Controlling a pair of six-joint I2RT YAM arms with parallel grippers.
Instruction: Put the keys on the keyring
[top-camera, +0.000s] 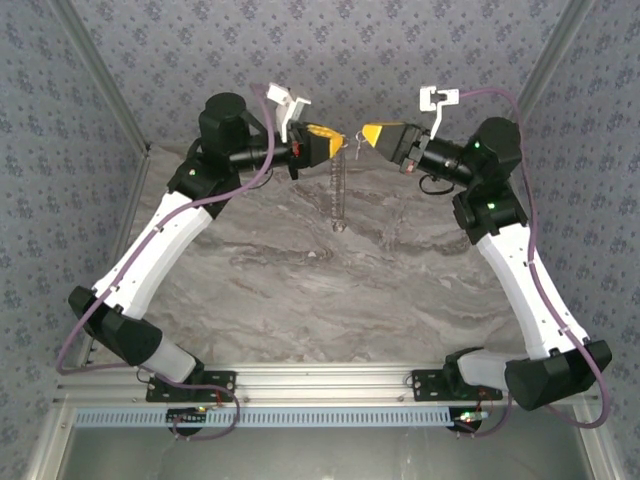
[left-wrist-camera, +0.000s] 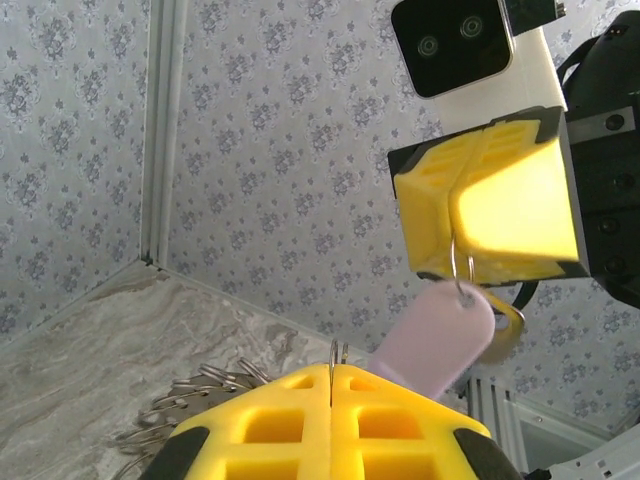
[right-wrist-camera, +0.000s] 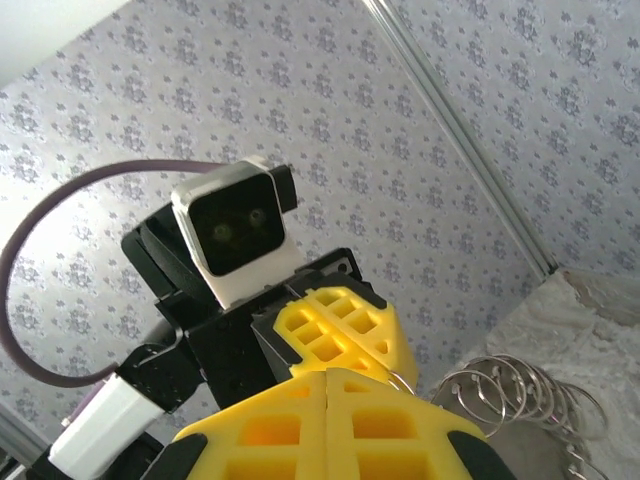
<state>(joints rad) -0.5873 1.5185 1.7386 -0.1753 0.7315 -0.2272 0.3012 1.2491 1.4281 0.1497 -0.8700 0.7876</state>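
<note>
Keyring (top-camera: 340, 195) is hanging as one thin hoop above the table (top-camera: 300, 290), close to the middle of its far edge, with its fringe of silvery rings (right-wrist-camera: 520, 395) bunching at the lower end. These overlap too much for a count. The left gripper (left-wrist-camera: 331, 385) is pressing its fingers together on the hoop's wire, which is showing as a fine line in the seam between them. The right gripper (left-wrist-camera: 457, 262) is facing it tip to tip, just apart. Its fingers are pinching a thin wire loop (left-wrist-camera: 462, 272) that is passing through the hole in the head of the lilac key (left-wrist-camera: 440, 340). Whether that loop is part of the big hoop cannot be told from these views. One key is counted. A yellowish piece (left-wrist-camera: 508, 322) is peeping out behind it, possibly a second. In the left wrist view the key is hanging just above and to the right of the left fingertips, its long axis slanting down toward them. The right arm is the nearer, carrying the key. The coming move is judged to depend on bringing the key's hole into line with the wire in the left grip.
</note>
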